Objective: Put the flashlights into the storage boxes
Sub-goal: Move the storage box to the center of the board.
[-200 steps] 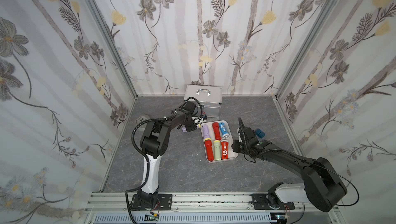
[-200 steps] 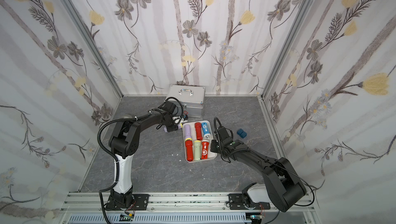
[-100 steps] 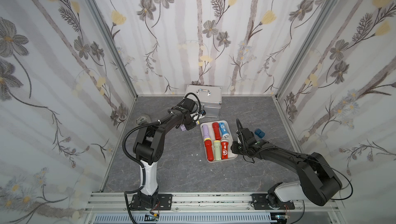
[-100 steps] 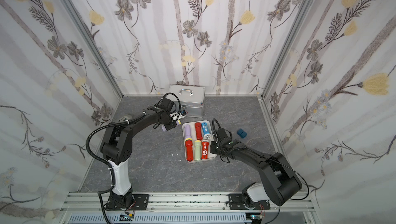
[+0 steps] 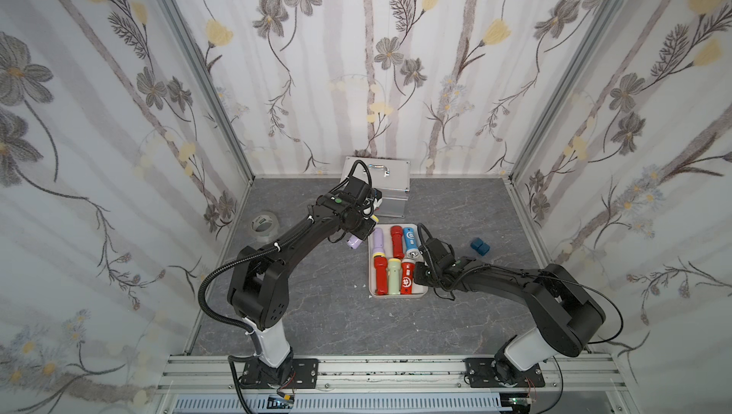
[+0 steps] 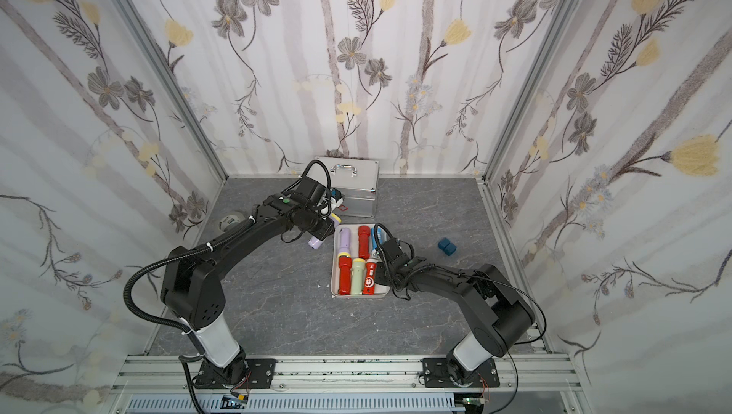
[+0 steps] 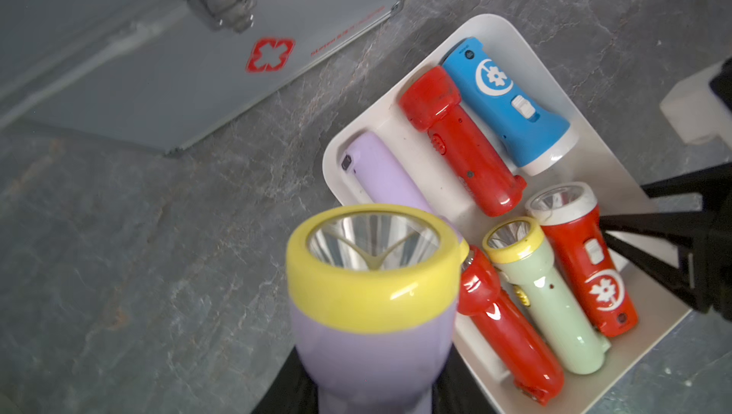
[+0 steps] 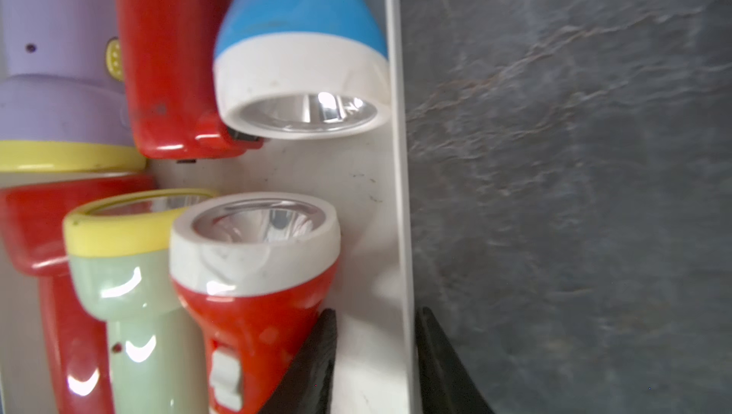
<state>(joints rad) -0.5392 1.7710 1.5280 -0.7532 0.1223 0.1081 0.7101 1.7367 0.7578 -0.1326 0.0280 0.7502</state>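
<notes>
Though glossy, flare-headed plastic flashlight [image 7: 372, 305].

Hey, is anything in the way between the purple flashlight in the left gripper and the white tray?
Nothing stands between the lilac flashlight and the white tray. But six flashlights already fill the tray, three across in two rows, and the right gripper's jaws straddle its side wall.

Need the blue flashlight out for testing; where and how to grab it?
Take the blue flashlight by its slim body, from straight above. It lies flat in the tray; its wide head crowds the rim, but the body likely leaves room either side.
</notes>
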